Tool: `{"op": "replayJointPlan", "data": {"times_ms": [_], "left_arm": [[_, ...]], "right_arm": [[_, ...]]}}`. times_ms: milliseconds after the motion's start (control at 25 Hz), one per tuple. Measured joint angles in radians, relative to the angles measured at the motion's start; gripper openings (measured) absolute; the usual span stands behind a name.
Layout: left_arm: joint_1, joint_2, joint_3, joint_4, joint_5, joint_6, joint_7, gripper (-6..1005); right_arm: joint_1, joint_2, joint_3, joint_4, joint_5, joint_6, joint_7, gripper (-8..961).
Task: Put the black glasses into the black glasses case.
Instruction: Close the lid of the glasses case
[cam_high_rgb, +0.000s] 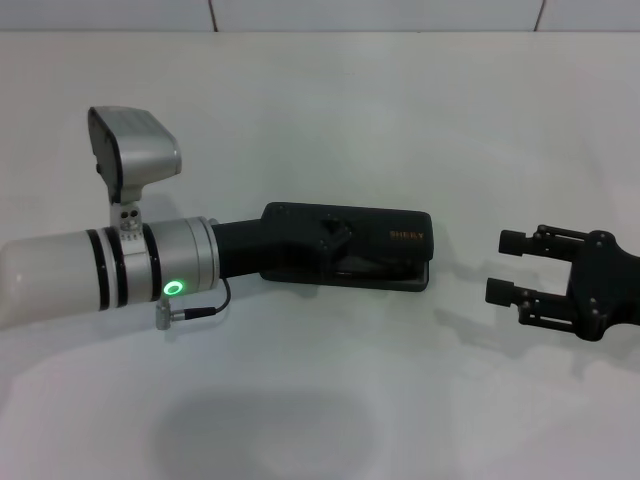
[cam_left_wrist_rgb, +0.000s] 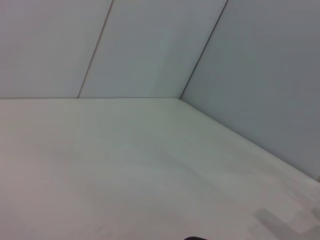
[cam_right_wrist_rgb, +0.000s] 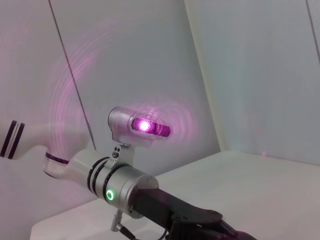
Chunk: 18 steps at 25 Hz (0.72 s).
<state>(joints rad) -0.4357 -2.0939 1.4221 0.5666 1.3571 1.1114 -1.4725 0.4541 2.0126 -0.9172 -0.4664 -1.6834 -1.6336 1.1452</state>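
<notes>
The left gripper is lying over the black glasses case near the middle of the table, so the closing step seems to be in hand. Whether its fingers are parted or pressed together I cannot tell, since they are merging with the dark case. The black glasses are not showing anywhere; probably they are lying inside the case. The right gripper is waiting near the table's right edge, fingers spread wide and holding nothing. Next, the lid needs pressing flat. Orange lettering on the case is reading "SHERY".
</notes>
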Motion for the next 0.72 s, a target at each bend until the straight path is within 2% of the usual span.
{"op": "replayJointPlan", "data": {"times_ms": [720], "left_arm": [[0.000, 0.002, 0.000, -0.001, 0.025, 0.001, 0.002, 64]], "right_arm": [[0.012, -0.002, 0.000, 0.000, 0.010, 0.011, 0.008, 665]]}}
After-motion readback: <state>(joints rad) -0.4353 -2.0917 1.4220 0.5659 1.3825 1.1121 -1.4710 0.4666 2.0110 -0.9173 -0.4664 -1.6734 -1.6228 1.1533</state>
